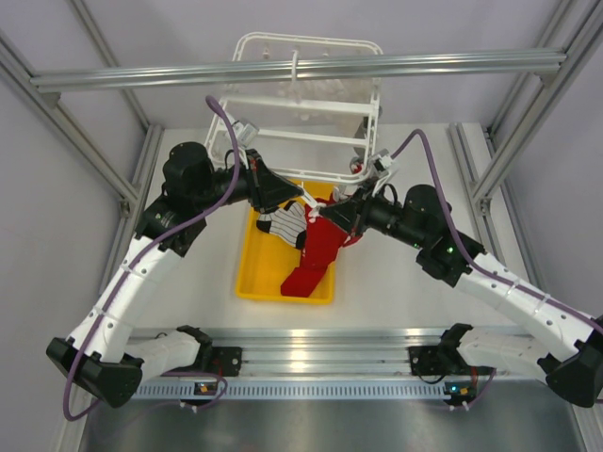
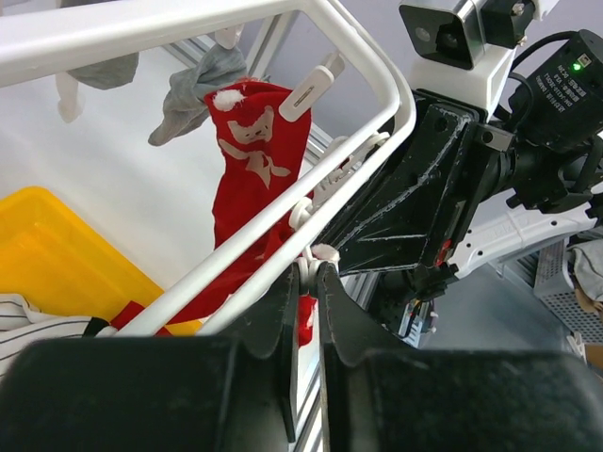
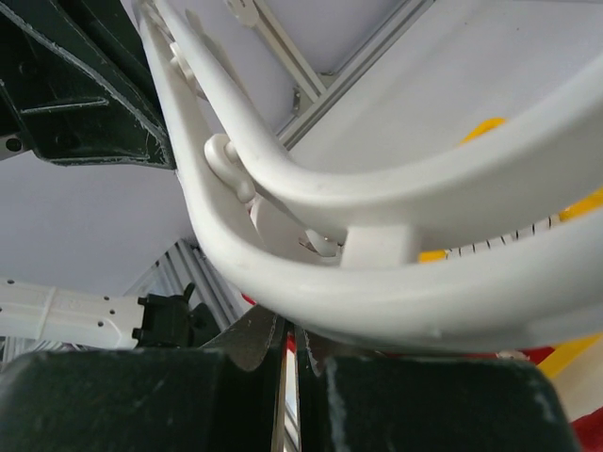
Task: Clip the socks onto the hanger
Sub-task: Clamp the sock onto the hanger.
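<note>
The hanger (image 1: 311, 138) hangs from the overhead bar above the back of the tabletop, its near rail right over the far end of the yellow tray (image 1: 250, 273). Both arms crowd in at that rail. The left hand (image 2: 309, 273) is closed to a thin slit with a small white clip (image 2: 325, 252) at its fingertips, and it looks to be pinching it. The right hand (image 3: 287, 334) has its fingers pressed together just under the rail. I can't tell whether anything is caught between them.

A red sock (image 1: 316, 259) hangs up by the rail with its lower end trailing into the tray. What holds its top I can't make out. A striped sock (image 1: 281, 224) lies in the tray beside it.

The socks look light, soft and limp, so they will sag and fold. I'd take one at the cuff, where the doubled edge gives the clip something to bite. The clips are tiny, springy and dangle loose, so they will likely swing away unless one is steadied. The frame is stiff but light and may shift if pushed.
</note>
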{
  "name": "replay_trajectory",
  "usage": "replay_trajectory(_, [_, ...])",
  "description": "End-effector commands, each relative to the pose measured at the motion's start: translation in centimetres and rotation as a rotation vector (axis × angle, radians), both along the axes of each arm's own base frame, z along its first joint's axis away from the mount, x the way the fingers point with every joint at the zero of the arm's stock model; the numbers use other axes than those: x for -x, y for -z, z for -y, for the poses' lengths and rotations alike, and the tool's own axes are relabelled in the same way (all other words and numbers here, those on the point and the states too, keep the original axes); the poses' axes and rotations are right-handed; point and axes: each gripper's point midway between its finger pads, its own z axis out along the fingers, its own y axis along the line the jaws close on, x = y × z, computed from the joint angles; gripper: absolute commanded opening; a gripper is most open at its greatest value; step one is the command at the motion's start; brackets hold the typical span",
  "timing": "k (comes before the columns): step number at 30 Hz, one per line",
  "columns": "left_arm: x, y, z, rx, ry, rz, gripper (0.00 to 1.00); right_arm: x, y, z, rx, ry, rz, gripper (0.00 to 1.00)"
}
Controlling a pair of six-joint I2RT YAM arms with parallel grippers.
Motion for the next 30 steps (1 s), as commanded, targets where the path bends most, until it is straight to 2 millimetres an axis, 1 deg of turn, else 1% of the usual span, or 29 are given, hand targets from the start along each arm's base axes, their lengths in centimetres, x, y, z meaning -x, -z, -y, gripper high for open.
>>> replay_trajectory(1, [3.3,2.1,0.6,-0.030,0.146,-0.110,0.13,-0.2,-5.5,0.3,-0.113,0.007,0.102,0.00])
replay_trajectory(2, [3.3,1.9,0.5,-0.030,0.142,-0.104,0.19,-0.2,-5.6,0.3,-0.114,0.008,0.105,0.00])
replay_trajectory(4, [3.2,1.9,0.5,-0.033,0.130,-0.104,0.27,-0.3,-5.5,0.3,-0.112,0.011,0.105,0.00])
replay_trajectory(5, [3.1,1.9,0.4,-0.033,0.125,-0.104,0.34,-0.4,-5.5,0.4,-0.112,0.014,0.107,0.00])
replay_trajectory(7, [2.9,1.8,0.4,-0.031,0.108,-0.104,0.39,-0.5,-5.5,0.4,-0.111,0.019,0.106,0.00])
replay_trajectory(9, [2.8,1.6,0.2,-0.029,0.094,-0.102,0.48,-0.6,-5.3,0.4,-0.107,0.019,0.103,0.00])
replay_trajectory(13, [2.5,1.4,-0.1,-0.031,0.061,-0.088,0.55,-0.9,-5.0,0.6,-0.093,0.035,0.106,0.00])
replay_trajectory(15, [2.6,1.3,-0.2,-0.030,0.056,-0.082,0.57,-1.0,-4.7,0.7,-0.086,0.039,0.101,0.00])
replay_trajectory(18, [3.0,1.1,-0.5,-0.027,0.050,-0.081,0.62,-1.1,-4.4,0.9,-0.074,0.044,0.110,0.00])
replay_trajectory(19, [2.9,1.1,-0.6,-0.026,0.045,-0.083,0.66,-1.2,-4.2,0.9,-0.065,0.047,0.116,0.00])
replay_trajectory(22, [3.3,0.8,-1.0,-0.014,0.038,-0.094,0.72,-1.6,-3.2,1.0,-0.025,0.061,0.123,0.00])
replay_trajectory(23, [3.4,0.6,-1.2,-0.010,0.025,-0.094,0.77,-1.8,-2.7,1.1,-0.012,0.068,0.120,0.00])
replay_trajectory(25, [3.4,0.4,-1.6,-0.002,0.005,-0.098,0.78,-2.0,-2.3,1.4,0.008,0.080,0.135,0.00])
replay_trajectory(29, [4.0,-0.5,-2.5,0.022,-0.037,-0.090,0.78,-2.9,-1.5,2.0,0.037,0.110,0.142,0.00])
replay_trajectory(30, [3.8,-0.4,-2.7,0.020,-0.058,-0.093,0.78,-3.1,-1.5,2.1,0.037,0.115,0.145,0.00])
